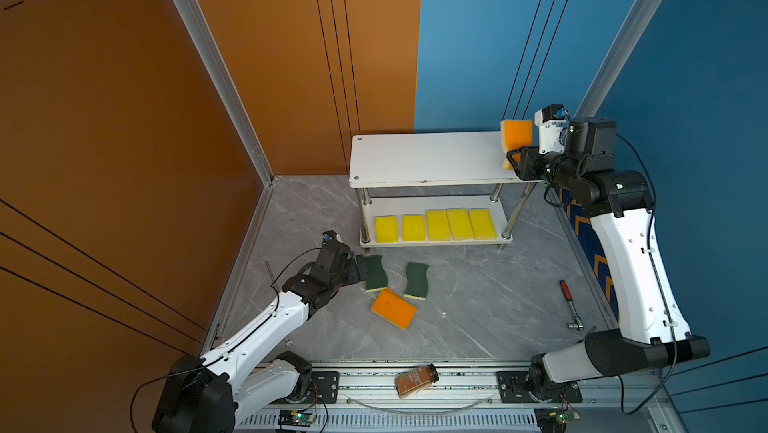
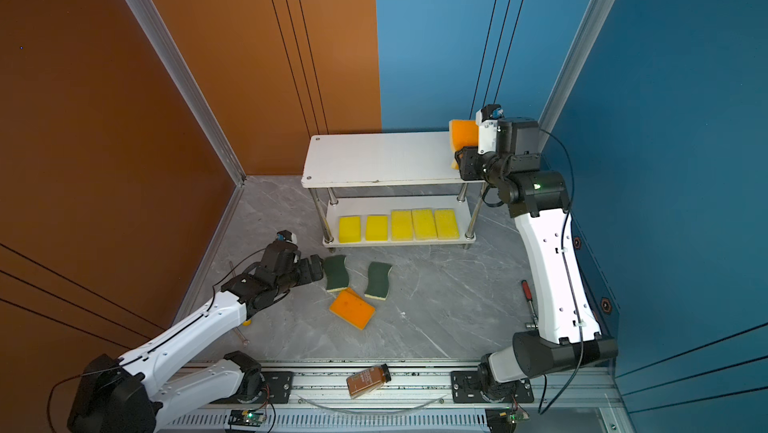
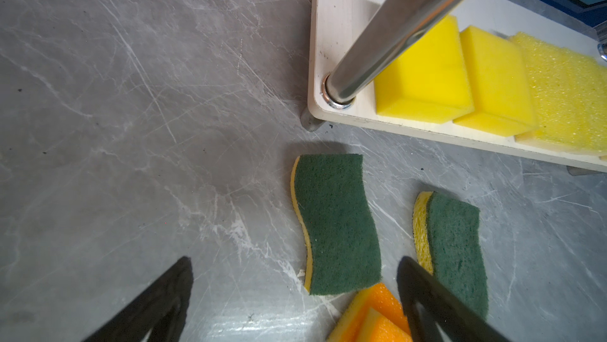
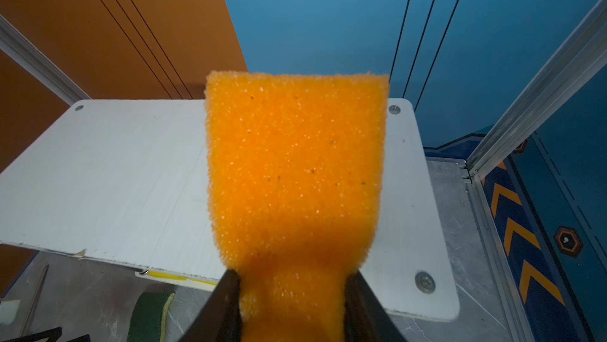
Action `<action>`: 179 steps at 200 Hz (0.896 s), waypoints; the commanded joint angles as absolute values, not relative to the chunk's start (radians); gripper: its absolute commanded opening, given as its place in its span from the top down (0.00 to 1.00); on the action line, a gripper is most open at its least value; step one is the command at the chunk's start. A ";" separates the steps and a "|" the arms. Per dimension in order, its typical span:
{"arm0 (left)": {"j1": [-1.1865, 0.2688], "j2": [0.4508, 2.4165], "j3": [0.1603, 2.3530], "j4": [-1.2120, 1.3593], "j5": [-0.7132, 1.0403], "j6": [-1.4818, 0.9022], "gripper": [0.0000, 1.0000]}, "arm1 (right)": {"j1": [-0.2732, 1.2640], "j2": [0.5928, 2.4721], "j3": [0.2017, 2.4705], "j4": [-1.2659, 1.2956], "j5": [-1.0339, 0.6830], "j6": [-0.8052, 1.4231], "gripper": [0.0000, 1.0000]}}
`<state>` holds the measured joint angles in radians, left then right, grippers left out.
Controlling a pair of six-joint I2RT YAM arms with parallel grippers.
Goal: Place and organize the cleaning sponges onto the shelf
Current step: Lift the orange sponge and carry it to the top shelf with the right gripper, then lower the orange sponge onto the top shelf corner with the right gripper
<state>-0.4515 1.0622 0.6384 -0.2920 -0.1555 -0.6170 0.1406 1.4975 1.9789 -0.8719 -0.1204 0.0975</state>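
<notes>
Now the right gripper (image 4: 292, 291) is pinching an orange sponge (image 4: 295, 166) and holding it over the top of the shelf (image 1: 415, 160), likely to set it down. The left gripper (image 3: 294, 260) is hanging spread wide just beside a green sponge (image 3: 335, 222), likely to grab it.

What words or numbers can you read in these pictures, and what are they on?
Brown bottle label: some print, too small and blurred to read.
Orange arrow marks on the blue side panel: signs only, no words.
Hexagon badge: nothing readable.
No other text shows anywhere.
</notes>
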 commanded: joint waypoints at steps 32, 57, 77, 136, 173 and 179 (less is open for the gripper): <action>-0.440 1.072 0.672 -0.323 -0.139 -0.600 0.02 | 0.137 1.553 2.005 -0.864 -0.049 0.100 0.57; -0.439 1.083 0.678 -0.323 -0.137 -0.600 0.02 | 0.142 1.571 2.005 -0.862 -0.032 0.094 0.56; -0.440 1.091 0.678 -0.318 -0.135 -0.602 0.02 | 0.146 1.581 2.004 -0.860 -0.029 0.092 0.55; -0.439 1.096 0.675 -0.311 -0.135 -0.605 0.02 | 0.169 1.603 1.982 -0.858 0.007 0.072 0.48; -0.439 1.103 0.671 -0.308 -0.133 -0.609 0.02 | 0.178 1.624 1.967 -0.851 0.011 0.070 0.47; -0.439 1.103 0.672 -0.309 -0.134 -0.609 0.02 | 0.180 1.630 1.967 -0.851 0.015 0.069 0.47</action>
